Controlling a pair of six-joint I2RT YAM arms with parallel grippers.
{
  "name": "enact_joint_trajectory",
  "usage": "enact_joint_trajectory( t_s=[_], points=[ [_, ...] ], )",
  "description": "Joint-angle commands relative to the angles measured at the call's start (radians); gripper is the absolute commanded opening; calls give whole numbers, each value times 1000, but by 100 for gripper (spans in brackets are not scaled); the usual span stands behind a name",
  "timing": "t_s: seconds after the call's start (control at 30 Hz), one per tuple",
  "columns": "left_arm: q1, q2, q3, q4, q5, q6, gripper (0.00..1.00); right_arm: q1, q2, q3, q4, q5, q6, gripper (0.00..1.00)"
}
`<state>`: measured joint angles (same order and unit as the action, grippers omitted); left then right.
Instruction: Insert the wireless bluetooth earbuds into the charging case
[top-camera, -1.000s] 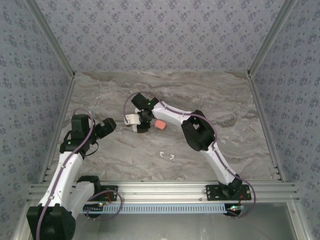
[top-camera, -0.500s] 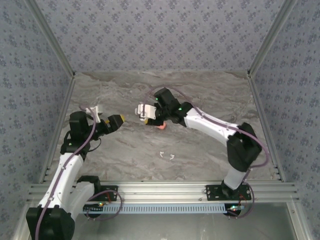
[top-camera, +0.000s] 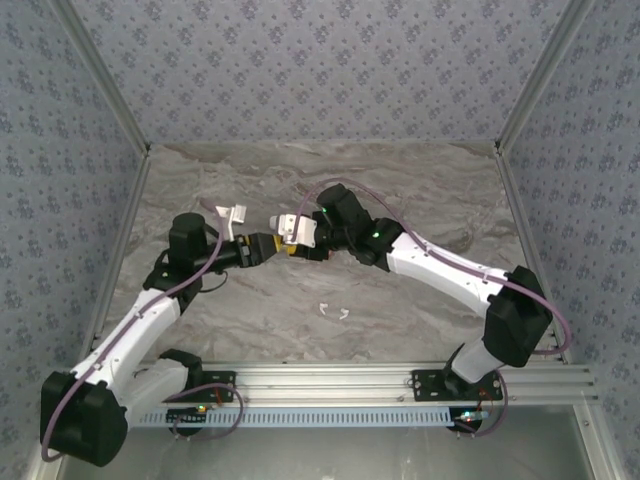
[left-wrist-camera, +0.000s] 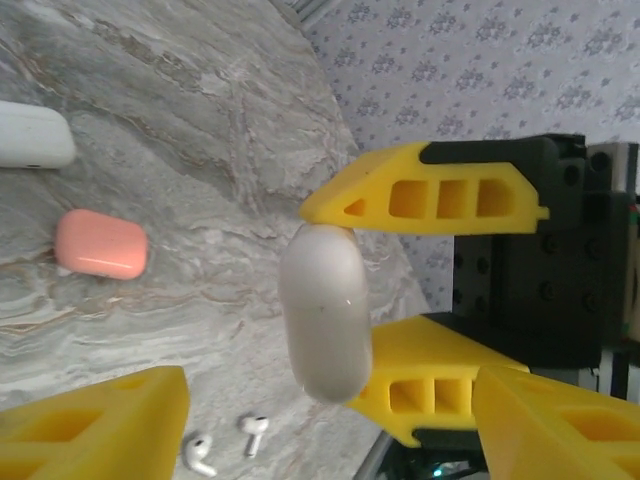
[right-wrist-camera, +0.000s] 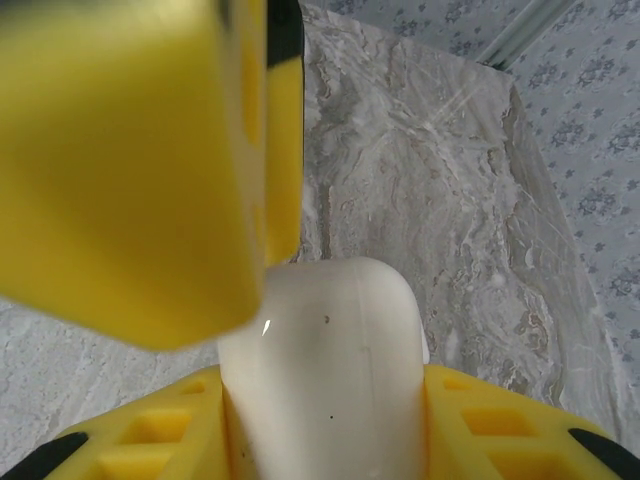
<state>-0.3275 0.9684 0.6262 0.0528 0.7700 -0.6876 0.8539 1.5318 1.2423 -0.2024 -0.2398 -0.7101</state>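
Right end effector (left-wrist-camera: 335, 300) is clamped on the white charging case (left-wrist-camera: 322, 310); left end effector (top-camera: 264, 248), jaws apart, is positioned at its 9 o'clock.

The grey-veined marble table (top-camera: 440, 190) bears two white earbuds (top-camera: 323, 308) lying just beside each other, nearer its near edge than its far edge and about midway along it. Further in, a salmon-pink case (left-wrist-camera: 100, 243) lies flat, with a white case (left-wrist-camera: 28, 135) near it, not touching.
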Motion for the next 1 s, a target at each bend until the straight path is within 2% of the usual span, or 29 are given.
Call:
enact_joint_trajectory(
  t_s=[0.0,0.17,0.3,0.47,0.6,0.8,0.97],
  points=[
    [-30,26,51,64,-5,-4,65,17,-37,-7,31,5,26,37],
    [-63,61,61,109,-9,-23,50,23,-36,-6,36,5,37,38],
    [-77,75,69,111,-10,-18,33,22,-36,-3,28,7,44,39],
    [-82,68,75,107,-21,-5,18,9,-51,8,-19,-6,77,48],
    [-84,47,76,106,-41,37,12,-13,-108,-23,-32,-37,117,63],
    [-137,-3,72,97,-99,241,3,-96,-236,-133,41,-187,274,80],
    [-232,-49,57,112,-139,483,3,-138,-260,-143,63,-272,413,81]
  ],
)
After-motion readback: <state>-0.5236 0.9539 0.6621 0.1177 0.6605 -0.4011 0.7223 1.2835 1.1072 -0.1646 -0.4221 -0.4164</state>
